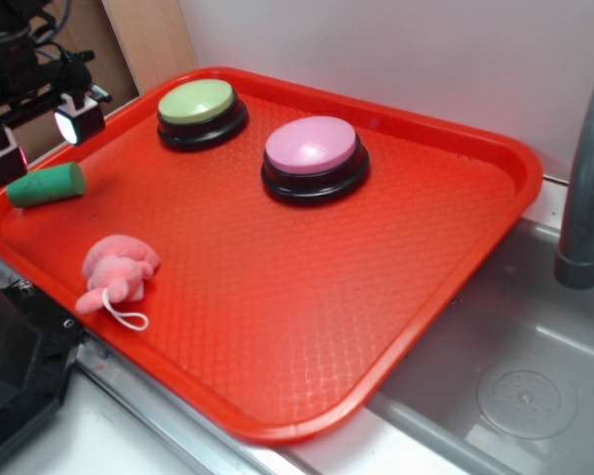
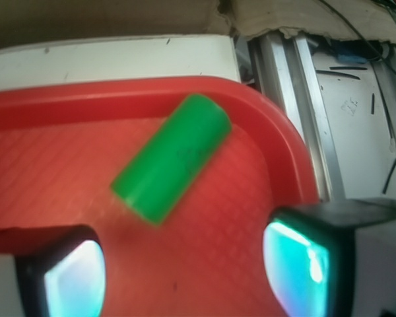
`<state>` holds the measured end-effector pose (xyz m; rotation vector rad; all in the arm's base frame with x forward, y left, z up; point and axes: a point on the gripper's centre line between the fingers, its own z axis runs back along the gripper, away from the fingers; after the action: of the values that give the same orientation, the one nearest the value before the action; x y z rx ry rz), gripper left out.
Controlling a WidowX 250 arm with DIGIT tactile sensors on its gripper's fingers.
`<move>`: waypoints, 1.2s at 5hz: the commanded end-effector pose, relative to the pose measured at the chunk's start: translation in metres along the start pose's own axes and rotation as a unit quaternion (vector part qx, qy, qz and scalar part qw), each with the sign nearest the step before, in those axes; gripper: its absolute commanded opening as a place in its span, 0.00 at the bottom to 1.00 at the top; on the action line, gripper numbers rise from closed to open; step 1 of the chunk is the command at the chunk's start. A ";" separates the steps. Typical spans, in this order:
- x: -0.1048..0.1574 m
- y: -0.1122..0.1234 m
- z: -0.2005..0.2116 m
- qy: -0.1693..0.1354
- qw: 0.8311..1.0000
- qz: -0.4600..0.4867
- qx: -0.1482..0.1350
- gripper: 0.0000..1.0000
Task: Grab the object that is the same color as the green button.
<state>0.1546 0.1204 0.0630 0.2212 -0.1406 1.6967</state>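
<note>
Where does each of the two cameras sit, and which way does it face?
Exterior: off the tray's near corner, raised, looking down across the red tray at the green button, pink button and plush; the gripper shows at upper left.
Wrist: on the arm, looking down between both fingertips at the tray corner.
Shared: the green cylinder, lying free, jaws open.

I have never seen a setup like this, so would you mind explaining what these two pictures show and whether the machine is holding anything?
This is a small robot arm beside a sink. The exterior picture looks across a red tray; the wrist picture comes from a camera on the arm, looking down past its pincer. On the tray lie a green button, a pink button, a pink plush toy and a green cylinder. The pincer is open and holds nothing; it hangs above the cylinder near the tray's corner.
</note>
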 end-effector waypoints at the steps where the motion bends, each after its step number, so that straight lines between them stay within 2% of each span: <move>1: 0.011 -0.001 -0.014 -0.045 0.998 0.044 0.001 1.00; 2: 0.014 -0.003 -0.028 -0.053 0.997 0.053 0.022 1.00; 3: 0.006 -0.002 -0.036 -0.062 0.996 0.050 0.030 1.00; 4: 0.004 0.000 -0.042 -0.063 0.996 0.052 0.019 1.00; 5: 0.003 0.001 -0.042 -0.065 0.996 0.053 0.011 0.48; 6: 0.003 0.000 -0.043 -0.070 0.996 0.047 0.016 0.00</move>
<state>0.1623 0.1355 0.0159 0.3548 -0.2158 1.7914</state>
